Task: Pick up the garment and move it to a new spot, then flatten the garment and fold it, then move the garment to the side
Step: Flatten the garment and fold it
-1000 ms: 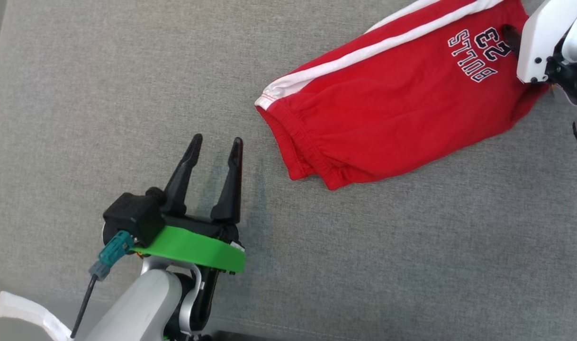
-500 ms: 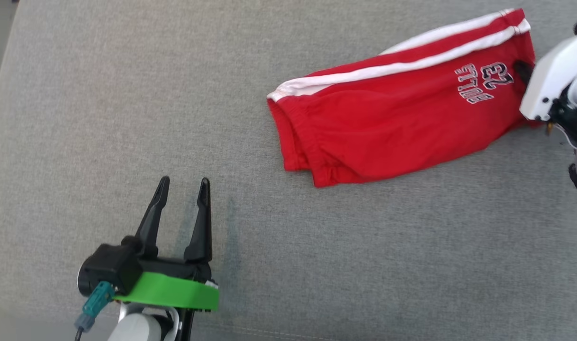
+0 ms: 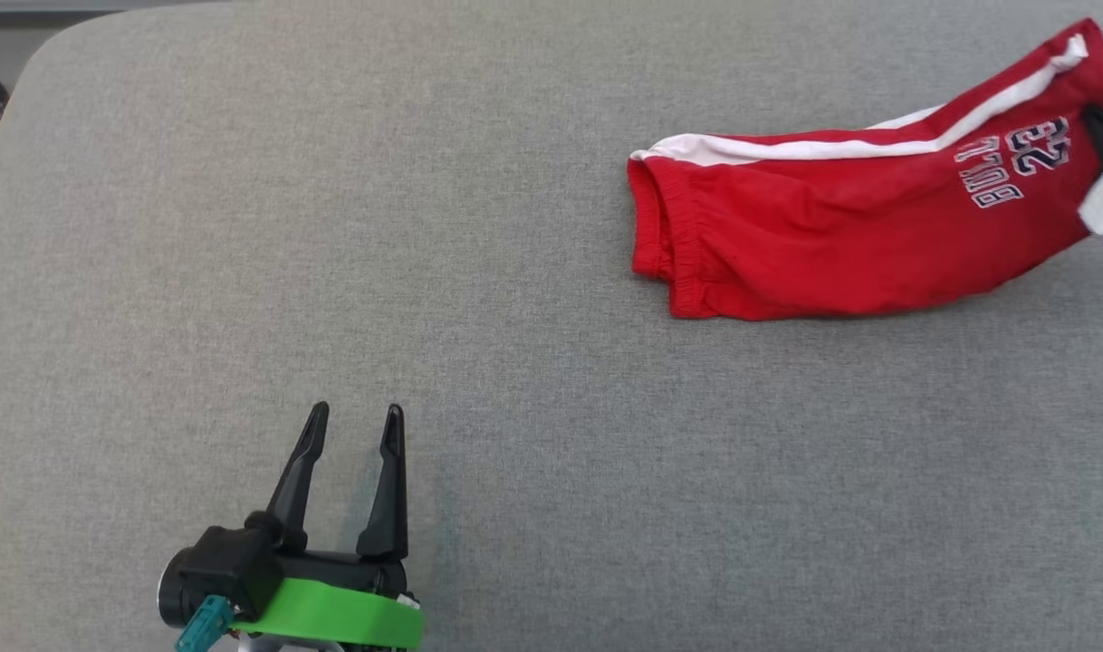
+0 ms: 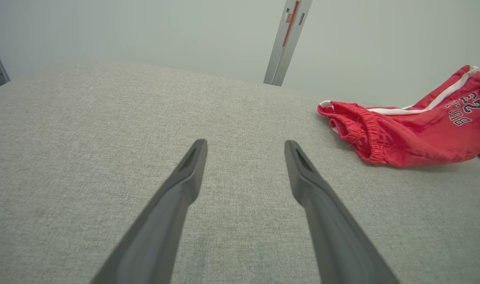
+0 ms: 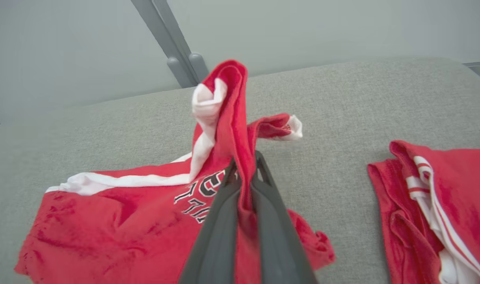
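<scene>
From the head view, the garment (image 3: 841, 244) lies on the worktop (image 3: 515, 507) at the far right. My left hand (image 3: 356, 412) sits at the near left, well apart from it. My right hand (image 5: 246, 161) pinches the garment's right end, raised off the worktop. A second garment (image 5: 441, 197) lies nearby, not touching.

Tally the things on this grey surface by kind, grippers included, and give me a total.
Red shorts: 1
Second red-and-white garment: 1
Grippers: 2, left gripper open, right gripper shut on the shorts
Total: 4
</scene>
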